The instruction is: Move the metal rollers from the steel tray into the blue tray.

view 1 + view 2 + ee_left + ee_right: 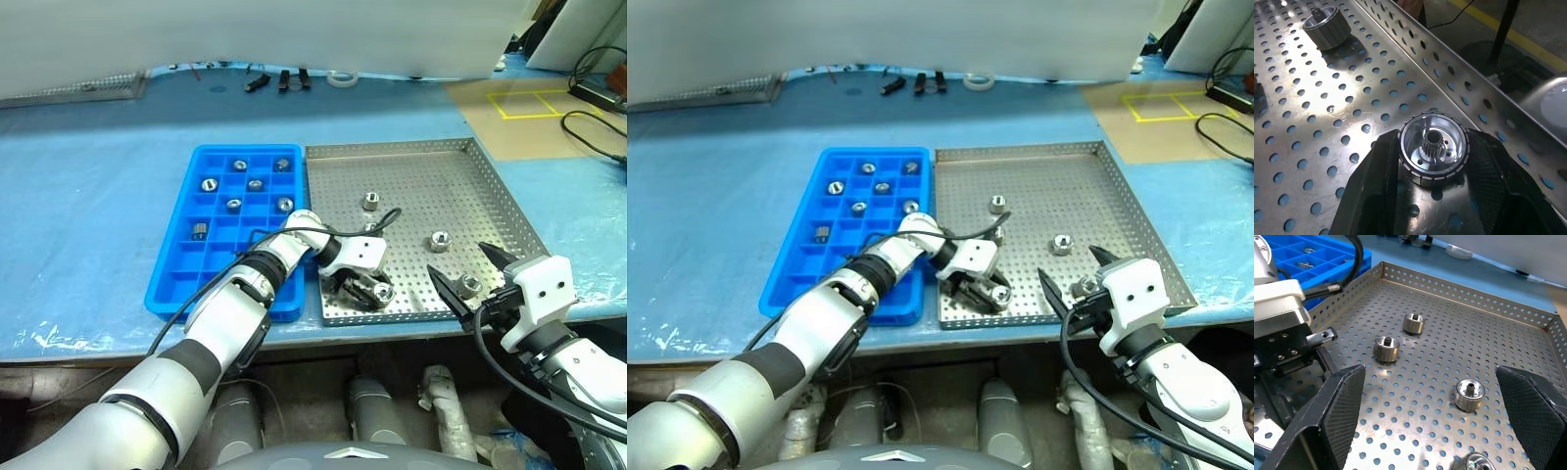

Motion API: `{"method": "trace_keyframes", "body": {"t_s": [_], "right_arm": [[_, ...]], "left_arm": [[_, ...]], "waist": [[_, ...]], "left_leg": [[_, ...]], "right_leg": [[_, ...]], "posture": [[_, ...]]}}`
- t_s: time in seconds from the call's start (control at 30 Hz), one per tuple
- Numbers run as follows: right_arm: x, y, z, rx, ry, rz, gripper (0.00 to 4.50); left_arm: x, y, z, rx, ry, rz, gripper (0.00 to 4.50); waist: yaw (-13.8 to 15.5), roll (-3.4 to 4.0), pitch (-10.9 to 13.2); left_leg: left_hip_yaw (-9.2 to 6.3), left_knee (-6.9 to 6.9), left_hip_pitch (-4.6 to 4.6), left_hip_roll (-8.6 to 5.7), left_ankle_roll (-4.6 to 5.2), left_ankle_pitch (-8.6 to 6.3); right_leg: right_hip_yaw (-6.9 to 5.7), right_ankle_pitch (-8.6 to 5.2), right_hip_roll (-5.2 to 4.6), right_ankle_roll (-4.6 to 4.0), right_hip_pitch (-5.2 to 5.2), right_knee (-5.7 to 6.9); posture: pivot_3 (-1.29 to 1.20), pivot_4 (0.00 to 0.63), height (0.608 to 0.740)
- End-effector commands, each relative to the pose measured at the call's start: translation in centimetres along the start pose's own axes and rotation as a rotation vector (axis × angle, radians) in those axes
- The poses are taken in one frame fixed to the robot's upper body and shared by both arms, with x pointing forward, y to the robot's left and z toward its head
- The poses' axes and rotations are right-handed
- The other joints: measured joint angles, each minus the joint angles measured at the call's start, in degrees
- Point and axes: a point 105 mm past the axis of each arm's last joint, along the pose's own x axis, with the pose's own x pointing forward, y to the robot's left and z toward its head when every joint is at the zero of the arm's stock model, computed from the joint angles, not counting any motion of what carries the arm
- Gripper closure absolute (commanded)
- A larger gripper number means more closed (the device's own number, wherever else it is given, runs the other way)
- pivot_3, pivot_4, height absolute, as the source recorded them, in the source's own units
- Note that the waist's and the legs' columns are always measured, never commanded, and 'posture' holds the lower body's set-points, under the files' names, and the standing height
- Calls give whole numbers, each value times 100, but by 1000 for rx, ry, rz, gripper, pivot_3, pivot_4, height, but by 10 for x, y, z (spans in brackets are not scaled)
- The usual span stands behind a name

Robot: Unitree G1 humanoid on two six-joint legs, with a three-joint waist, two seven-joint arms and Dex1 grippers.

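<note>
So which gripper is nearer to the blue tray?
The left. The left gripper is shut on a roller in the steel tray, just beside the blue tray. The right gripper hangs open at the steel tray's far corner.

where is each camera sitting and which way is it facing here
Left and right eye views: on the head, looking forward and down at the steel tray and blue tray; both arms show.
Left wrist view: on the left wrist, looking along the left gripper, shut on a roller.
Right wrist view: on the right wrist, looking across the steel tray past the open right gripper.
Shared: both wrist views show the steel tray's perforated floor and loose rollers.
</note>
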Motion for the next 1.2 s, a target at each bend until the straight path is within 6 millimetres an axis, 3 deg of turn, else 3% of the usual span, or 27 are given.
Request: {"method": "trace_keyframes", "body": {"t_s": [0.03,0.27,0.5,0.8,1.03,1.2], "right_arm": [[1,6,12,-9,-40,77,0],[13,17,20,-9,-54,260,0],[47,25,34,-30,-108,456,0],[95,51,57,-80,-208,715,0],[111,71,74,-108,-268,870,0],[114,79,73,-117,-270,926,0]], "left_arm": [[-23,18,17,26,-78,105,2829],[-75,31,15,17,-98,272,2829],[-144,28,20,-43,-135,550,2829],[-198,-25,17,-180,-89,844,2829],[-216,-74,-3,-365,-53,1009,2829],[-218,-93,-17,-436,-24,1093,2829]], "waist": [[15,0,0],[63,0,0],[312,2,1],[883,11,5],[1208,10,6],[1389,10,6]], "left_leg": [[0,1,-1,0,1,0],[-4,3,-1,1,1,0],[-8,4,6,9,-4,3],[-14,-5,0,14,-17,11],[-25,-23,-4,12,-34,20],[-34,-55,-2,13,-54,33]], "right_leg": [[0,0,-1,0,0,0],[-6,1,0,-2,4,2],[-11,3,3,-7,2,25],[-29,1,1,-14,-2,33],[-45,-1,0,-13,-3,35],[-49,-2,1,-13,-8,34]], "posture": [[-564,150,740],[-426,150,740],[-169,150,740],[122,150,740],[264,150,740],[318,150,740]]}}
